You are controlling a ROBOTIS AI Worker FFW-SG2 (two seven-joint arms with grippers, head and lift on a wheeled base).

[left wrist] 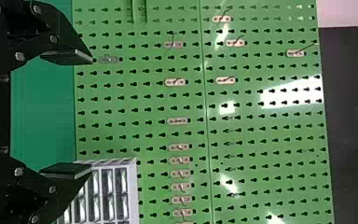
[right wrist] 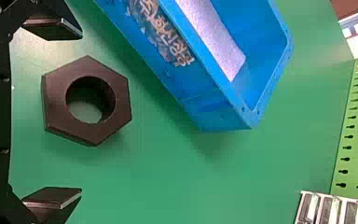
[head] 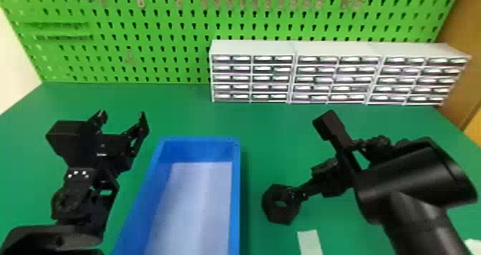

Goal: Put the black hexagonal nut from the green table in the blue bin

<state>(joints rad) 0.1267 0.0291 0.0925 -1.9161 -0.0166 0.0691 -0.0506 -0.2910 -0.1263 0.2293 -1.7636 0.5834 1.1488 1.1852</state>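
While the left gripper [head: 122, 113] waits parked over the left side of the green table [head: 182, 111], its two flat black fingers spread and nothing between them, the work lies further right. Next comes the long blue plastic bin [head: 235, 193], its floor covered by a pale liner [head: 195, 207], with no nut on the part of it that shows. To the right of the bin, just beside its long wall, the thick black hexagonal nut [head: 280, 215] lies flat on the table, its round hole facing up. A pale rectangular slip [head: 310, 241] lies nearer the robot. Above the nut comes the right gripper [head: 307, 162], with its fingers wide apart. In the right wrist view the nut sits between their lines, clear of both but closer to one finger than the other.

So I'd call this the lining-up before the grasp; nothing is picked up yet. The next move calls for a small shift to centre the spread fingers, then a descent until the pads flank the nut's outer sides, and a squeeze. Come down off-centre, and the nearer fingertip could land on the nut or push it askew. After that, a lift above the blue wall and a short carry leftward should do before letting go.
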